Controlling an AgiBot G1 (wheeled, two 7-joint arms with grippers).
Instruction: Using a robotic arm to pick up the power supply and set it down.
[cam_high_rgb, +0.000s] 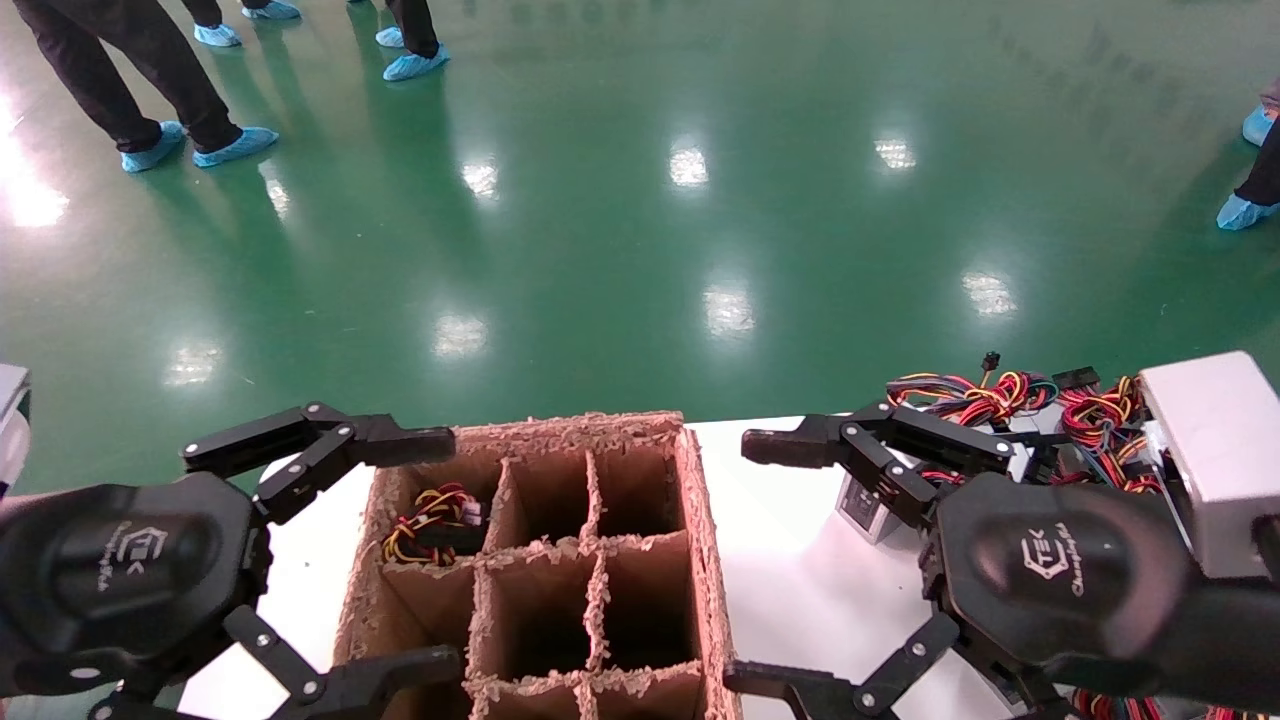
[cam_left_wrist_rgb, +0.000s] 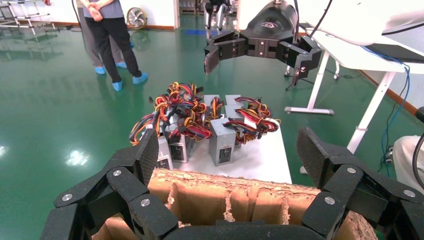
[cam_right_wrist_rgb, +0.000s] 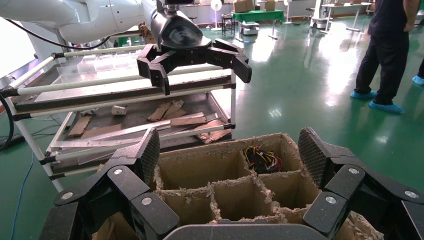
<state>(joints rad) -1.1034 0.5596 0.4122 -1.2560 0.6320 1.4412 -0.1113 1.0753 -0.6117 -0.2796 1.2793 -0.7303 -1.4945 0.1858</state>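
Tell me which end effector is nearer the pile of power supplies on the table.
Right. The right end effector hangs open near the pile of power supplies, while the left end effector is open on the left side of the cardboard divider box.

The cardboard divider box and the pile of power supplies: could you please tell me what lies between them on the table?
Only bare white table separates the cardboard divider box from the power supplies, seen in the head view.

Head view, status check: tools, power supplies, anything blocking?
Left tool open over the divided carton, right tool open beside it, both empty. Power supplies clustered on white table, one already in a carton cell. Nothing blocking.
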